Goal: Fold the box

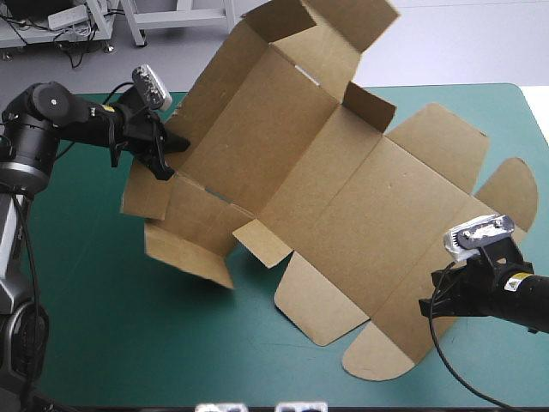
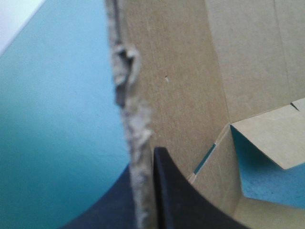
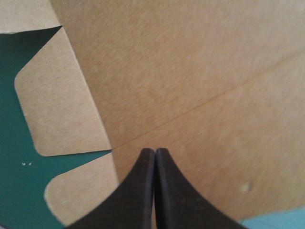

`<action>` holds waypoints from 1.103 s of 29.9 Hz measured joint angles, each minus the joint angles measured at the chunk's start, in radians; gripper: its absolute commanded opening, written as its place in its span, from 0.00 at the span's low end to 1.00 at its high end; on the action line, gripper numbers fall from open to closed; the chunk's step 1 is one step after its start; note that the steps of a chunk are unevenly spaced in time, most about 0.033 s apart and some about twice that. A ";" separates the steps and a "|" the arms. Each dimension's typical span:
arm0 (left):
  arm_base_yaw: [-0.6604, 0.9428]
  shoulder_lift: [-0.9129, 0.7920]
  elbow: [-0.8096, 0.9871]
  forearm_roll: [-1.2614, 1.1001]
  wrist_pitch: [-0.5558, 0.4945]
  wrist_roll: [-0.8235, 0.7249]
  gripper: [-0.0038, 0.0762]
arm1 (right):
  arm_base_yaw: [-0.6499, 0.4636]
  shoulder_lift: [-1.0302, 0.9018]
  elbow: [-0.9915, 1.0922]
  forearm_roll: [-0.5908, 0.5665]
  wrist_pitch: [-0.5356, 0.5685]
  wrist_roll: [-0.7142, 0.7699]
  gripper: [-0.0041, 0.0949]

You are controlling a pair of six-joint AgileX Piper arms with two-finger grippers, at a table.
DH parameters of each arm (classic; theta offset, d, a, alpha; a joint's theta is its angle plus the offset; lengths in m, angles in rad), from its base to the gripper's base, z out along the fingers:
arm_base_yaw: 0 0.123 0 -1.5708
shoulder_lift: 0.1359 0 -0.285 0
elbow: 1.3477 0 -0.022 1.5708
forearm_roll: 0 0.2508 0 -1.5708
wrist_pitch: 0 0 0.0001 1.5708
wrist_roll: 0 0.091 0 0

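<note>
The brown box is a cut sheet of board. Its right half lies flat on the teal-green cover, and its left half is tilted up with flaps raised. My left gripper holds the raised left wall at its edge. In the left wrist view the torn board edge runs between the black fingers, so the left gripper is shut on the box. My right gripper is at the flat sheet's near right edge. In the right wrist view the right gripper is shut in one arch over the board, with no sheet between its fingers.
Bare teal-green cover lies in front of and left of the box. Rounded flaps reach toward the table's front edge. One flap lies on the cover beside my right gripper.
</note>
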 measured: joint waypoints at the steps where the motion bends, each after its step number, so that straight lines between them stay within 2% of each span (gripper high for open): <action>1: -0.019 -0.001 -0.043 0.022 0.004 0.001 0.04 | 0.000 0.000 0.000 0.006 -0.015 -0.003 0.02; 6: -0.131 -0.005 -0.180 0.164 0.012 0.007 0.04 | 0.000 0.000 0.000 0.047 -0.108 -0.010 0.02; 9: -0.200 -0.007 -0.193 0.281 0.013 0.007 0.04 | 0.000 0.000 -0.008 0.088 -0.157 -0.022 0.02; 14: -0.325 -0.007 -0.194 0.510 0.001 -0.023 0.04 | 0.000 0.000 -0.086 0.120 -0.178 -0.055 0.02; 18: -0.416 -0.007 -0.194 0.625 -0.074 -0.052 0.04 | 0.000 0.003 -0.193 0.121 -0.183 -0.064 0.02; 25: -0.536 -0.007 -0.194 0.712 -0.296 -0.095 0.04 | 0.000 0.096 -0.414 0.122 -0.170 -0.066 0.02; 29: -0.570 -0.007 -0.163 0.749 -0.352 -0.113 0.04 | 0.000 0.197 -0.535 0.122 -0.133 -0.066 0.02; 33: -0.576 -0.007 -0.048 0.808 -0.374 -0.159 0.04 | 0.000 0.319 -0.646 0.122 -0.075 -0.066 0.02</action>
